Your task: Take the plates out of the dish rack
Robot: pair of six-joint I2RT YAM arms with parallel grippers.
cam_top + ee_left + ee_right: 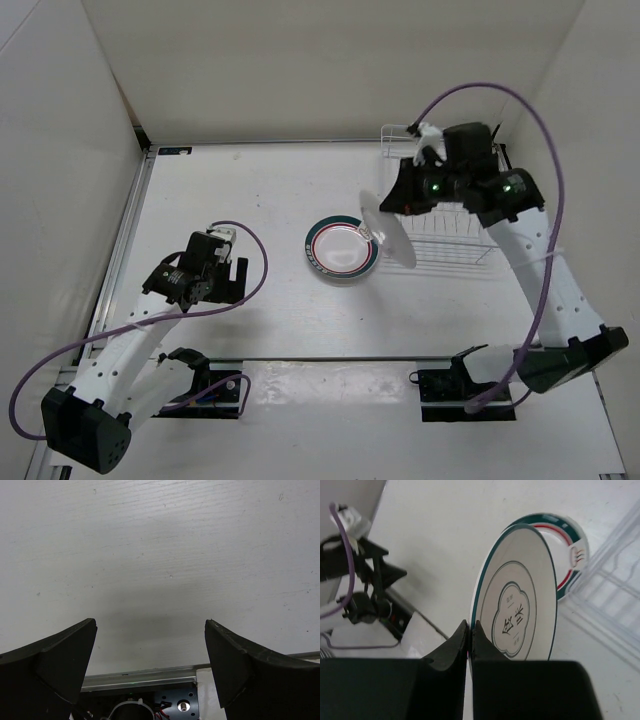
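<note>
A white plate with a green-and-red rim band (341, 250) lies flat on the table; its far part shows in the right wrist view (568, 540). My right gripper (385, 205) (470, 626) is shut on the rim of a second plate with a thin dark rim and grey centre motif (520, 612), held tilted on edge (388, 232) between the flat plate and the dish rack (455, 245). The white wire rack stands at the right, no plates visible in it. My left gripper (232, 272) (150, 625) is open and empty over bare table at the left.
White walls enclose the table on three sides. A metal rail (125, 240) runs along the left edge. The arm bases (205, 385) sit at the near edge. The rack's corner shows in the right wrist view (615, 580).
</note>
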